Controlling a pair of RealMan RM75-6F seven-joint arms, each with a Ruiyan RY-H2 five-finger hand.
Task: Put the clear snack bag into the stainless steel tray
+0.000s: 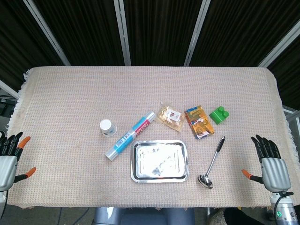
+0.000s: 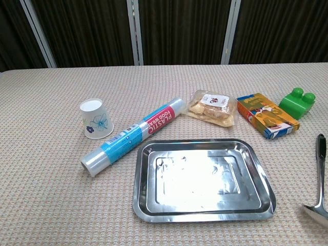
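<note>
Hovering above the table at the near right edge, right hand (image 1: 269,161) held flat with fingers spread and holding nothing; mirrored at the near left edge, left hand (image 1: 9,157) likewise spread and gripping nothing. Lying closest to the right hand, just inward and a little ahead of it, a ladle (image 1: 212,163) with bowl near and dark handle pointing away. Sitting further inward, about midway between the two hands, the tray (image 1: 159,176), shiny and holding nothing. Lying ahead of the right hand and inward, beyond the ladle, an orange box (image 1: 198,122) with a green block (image 1: 219,115) just beside it on the outer side. Lying just beyond the tray's far edge and apart from it, next to the box on its inner side, the snack bag (image 1: 169,116), flat on the cloth. Slanting from the tray's left side away toward the bag, a wrap roll (image 1: 130,135). Standing upside down ahead of the left hand and inward, just beside the roll, a paper cup (image 1: 108,127).
</note>
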